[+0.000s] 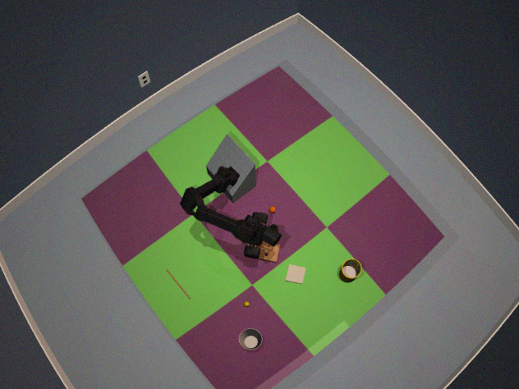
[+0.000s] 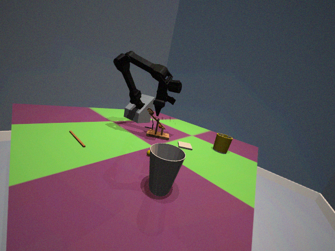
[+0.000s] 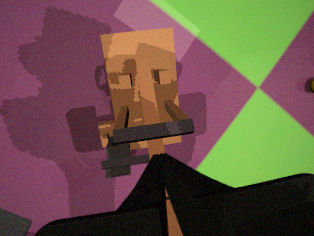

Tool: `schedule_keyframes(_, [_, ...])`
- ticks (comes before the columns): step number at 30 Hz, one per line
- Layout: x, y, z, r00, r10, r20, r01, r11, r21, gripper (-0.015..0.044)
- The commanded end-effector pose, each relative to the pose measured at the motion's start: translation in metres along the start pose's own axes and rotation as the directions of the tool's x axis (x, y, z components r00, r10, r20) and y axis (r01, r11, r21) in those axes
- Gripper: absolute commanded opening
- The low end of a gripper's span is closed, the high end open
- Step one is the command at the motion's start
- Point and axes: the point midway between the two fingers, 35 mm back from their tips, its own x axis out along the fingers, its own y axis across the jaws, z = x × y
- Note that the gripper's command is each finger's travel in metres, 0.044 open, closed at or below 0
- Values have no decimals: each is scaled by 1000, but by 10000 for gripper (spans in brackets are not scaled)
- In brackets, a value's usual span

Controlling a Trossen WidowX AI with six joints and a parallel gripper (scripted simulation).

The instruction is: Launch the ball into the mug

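The wooden catapult (image 1: 272,253) (image 2: 155,135) (image 3: 140,44) stands below my gripper, its throwing arm slanted with the cup end (image 2: 150,110) raised. My gripper (image 2: 157,115) (image 3: 159,160) is shut and empty, pointing down just above the throwing arm, between its crossbar and cup. The fingers hide the cup in the wrist view. An orange ball (image 1: 272,209) lies on the table beside the catapult. A smaller yellow ball (image 1: 246,304) (image 2: 148,153) (image 3: 311,86) lies on the other side. The yellow mug (image 1: 346,267) (image 2: 222,143) stands upright, apart from the catapult.
A grey cup (image 1: 250,331) (image 2: 162,175) stands near the yellow ball. A flat pale square (image 1: 295,274) (image 2: 185,145) lies between catapult and mug. A thin orange-brown stick (image 1: 177,283) (image 2: 77,139) lies off to one side. A grey slanted block (image 1: 236,157) (image 2: 144,117) is at the arm's base.
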Motion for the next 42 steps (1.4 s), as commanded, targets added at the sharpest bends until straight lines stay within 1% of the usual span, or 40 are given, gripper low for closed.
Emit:
schedule_keyframes(1, [5, -1, -3, 1000, -5, 1, 5, 1000, -3, 0])
schedule_keyframes(42, [60, -3, -29, 1000, -5, 2, 5, 1000, -3, 0])
